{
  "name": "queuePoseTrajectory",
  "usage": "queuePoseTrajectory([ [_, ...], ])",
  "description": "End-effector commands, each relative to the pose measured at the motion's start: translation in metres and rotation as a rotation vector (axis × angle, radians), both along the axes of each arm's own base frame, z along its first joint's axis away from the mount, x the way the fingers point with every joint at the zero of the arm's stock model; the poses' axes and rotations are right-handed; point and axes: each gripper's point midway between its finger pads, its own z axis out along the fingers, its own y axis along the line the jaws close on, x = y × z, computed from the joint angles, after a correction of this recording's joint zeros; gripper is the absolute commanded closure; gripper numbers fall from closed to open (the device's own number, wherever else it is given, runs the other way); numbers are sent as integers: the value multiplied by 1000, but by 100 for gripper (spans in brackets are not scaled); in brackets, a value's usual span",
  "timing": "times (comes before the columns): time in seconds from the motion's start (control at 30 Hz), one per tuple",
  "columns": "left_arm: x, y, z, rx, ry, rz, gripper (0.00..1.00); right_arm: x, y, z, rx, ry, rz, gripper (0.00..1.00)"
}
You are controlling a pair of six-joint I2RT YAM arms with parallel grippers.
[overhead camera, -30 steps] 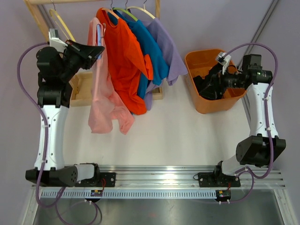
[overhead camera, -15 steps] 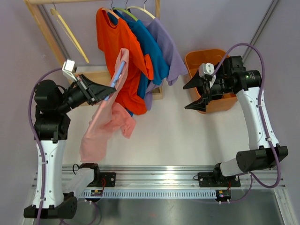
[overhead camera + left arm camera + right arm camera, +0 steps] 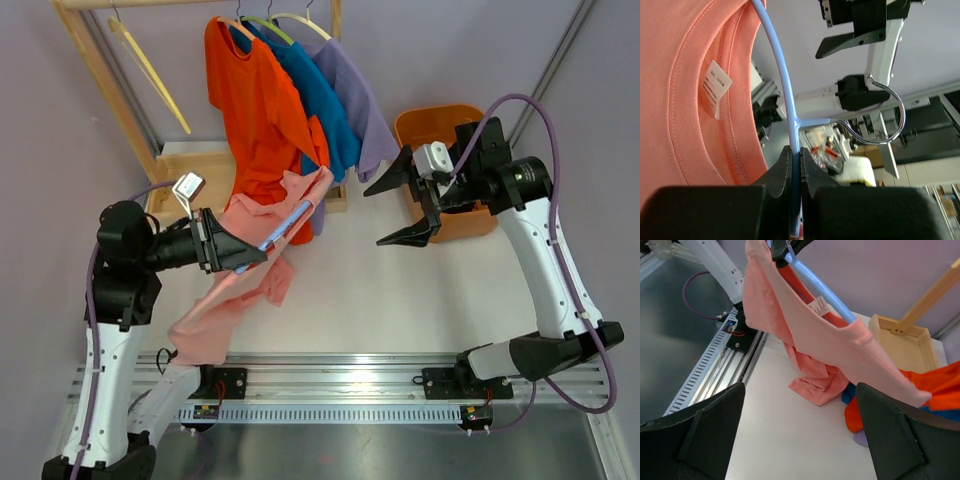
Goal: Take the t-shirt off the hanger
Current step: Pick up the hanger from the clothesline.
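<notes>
Top external: left jaws grip the blue hanger carrying the pink t-shirt; right jaws, at its 3 o'clock, stand wide, empty; hem seemingly touches worktop.

1. This is a robotics lab bench (a staged test cell, not a home): two white-and-black robot arms are bolted to a slotted aluminium rail along a white table.
2. Plain lilac backdrop panels wall it in.
3. Purple cables loop loose from each arm.
4. A light wooden garment rack and an orange plastic bin stand on the tabletop.
</notes>
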Motion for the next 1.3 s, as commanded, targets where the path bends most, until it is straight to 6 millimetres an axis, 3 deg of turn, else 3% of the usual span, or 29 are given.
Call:
queuePoseTrajectory([
  [0.0, -31, -14, 6, -10, -79, -164, 100, -12, 16, 17, 21, -11, 18, 1],
  [0.07, -30, -24, 0, 1, -60, -190, 100, -12, 24, 11, 13, -8, 24, 1],
  [0.1, -41, -34, -3, 7, -50, -256, 100, -13, 30, 10, 7, -19, 33, 1],
  [0.27, -42, -62, -13, 42, -46, -350, 100, -14, 36, -5, -43, -39, 63, 1],
  [0.43, -31, -77, -19, 40, -36, -395, 100, -47, 15, -35, -154, -40, 140, 1],
  [0.57, -24, -82, -29, 59, -6, -414, 100, -61, 3, -40, -190, -62, 128, 2],
  [0.93, -21, -92, -14, 19, -40, -476, 100, -46, 18, -88, -263, 99, 42, 8],
  [1.03, -22, -94, -9, -1, -54, -492, 100, -33, 25, -100, -291, 83, -9, 19],
  [1.17, -23, -95, -8, -7, -66, -502, 100, -19, 30, -100, -288, 76, -61, 53],
  [1.2, -22, -96, -8, -7, -67, -499, 100, -19, 30, -100, -289, 73, -63, 65],
  [1.27, -21, -96, -11, -2, -73, -497, 100, -20, 27, -98, -285, 45, -65, 78],
])
